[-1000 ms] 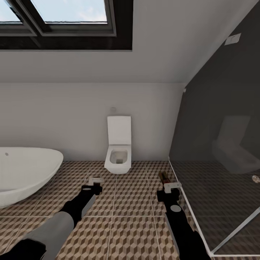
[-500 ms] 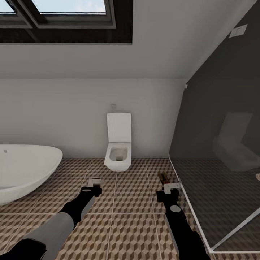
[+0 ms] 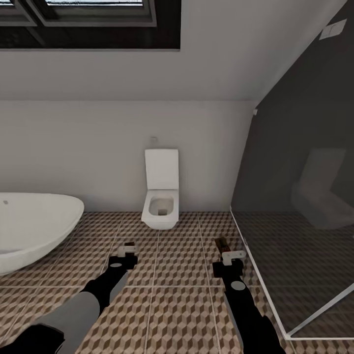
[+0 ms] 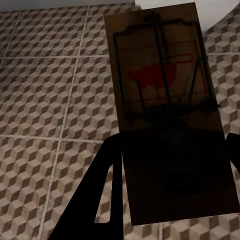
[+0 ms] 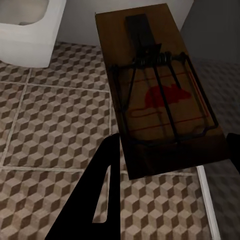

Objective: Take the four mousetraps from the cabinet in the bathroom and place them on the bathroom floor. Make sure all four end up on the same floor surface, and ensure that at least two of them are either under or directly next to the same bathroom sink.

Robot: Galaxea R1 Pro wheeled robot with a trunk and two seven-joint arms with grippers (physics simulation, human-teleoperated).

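My left tool (image 3: 129, 247) & right tool (image 3: 231, 255) each pinch a mousetrap (image 4: 167, 105) (image 5: 160, 95) low-centre over bathroom floor (image 3: 182, 265); risk: dropping both w/ no sink nearby.

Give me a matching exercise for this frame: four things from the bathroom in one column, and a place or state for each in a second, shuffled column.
Things:
1. toilet
2. bathtub
3. mousetrap in the left gripper
4. glass shower screen

Places or states:
A. at the head view's right
B. against the far wall, lid up
C. held over the tiled floor
D. at the head view's left edge

Pairs: 1-B, 2-D, 3-C, 4-A
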